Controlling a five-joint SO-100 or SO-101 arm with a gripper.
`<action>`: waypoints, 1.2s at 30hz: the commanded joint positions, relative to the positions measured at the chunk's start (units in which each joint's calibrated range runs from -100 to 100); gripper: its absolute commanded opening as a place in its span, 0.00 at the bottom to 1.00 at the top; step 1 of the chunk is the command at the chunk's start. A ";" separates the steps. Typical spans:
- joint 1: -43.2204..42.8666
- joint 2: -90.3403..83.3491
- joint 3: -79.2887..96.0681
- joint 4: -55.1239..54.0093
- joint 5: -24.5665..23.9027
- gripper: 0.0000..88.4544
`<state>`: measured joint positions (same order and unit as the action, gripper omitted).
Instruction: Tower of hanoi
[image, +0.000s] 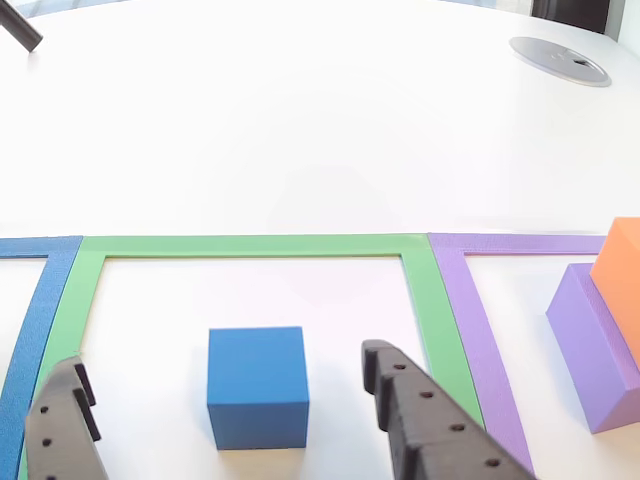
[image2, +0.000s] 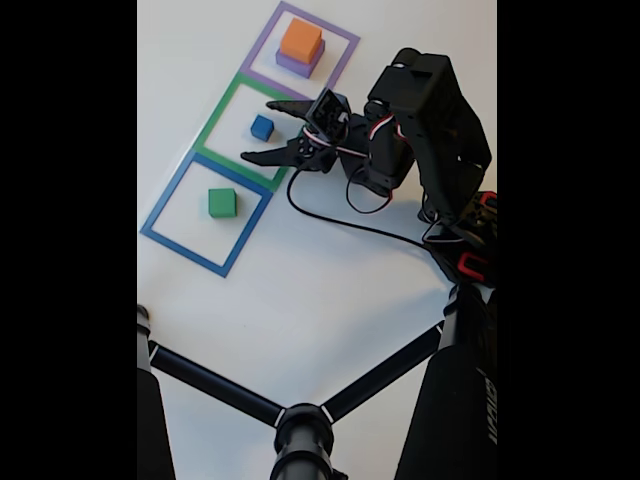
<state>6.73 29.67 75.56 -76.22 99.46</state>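
Blue cube (image: 257, 385) sits inside the green tape square (image: 250, 245) on the white surface (image: 300, 120), and the pincer (image: 225, 425) stands spread wide around it, 1 finger on each side, neither touching. Beyond the green square's purple-side edge, the purple square (image2: 262, 60) holds an orange block (image2: 301, 40) stacked on a purple block (image2: 290, 64). Opposite, the blue square (image2: 160, 210) holds a green cube (image2: 222, 203). Judging by this, 2 pieces are stacked and 2 remain loose; the blue cube looks next.
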 joint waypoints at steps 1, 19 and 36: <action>0.08 0.00 0.53 -1.92 0.54 0.33; -2.61 2.58 -1.29 -2.73 0.54 0.20; -3.37 3.15 -3.66 -1.84 0.54 0.06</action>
<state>4.04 33.56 72.55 -77.43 99.46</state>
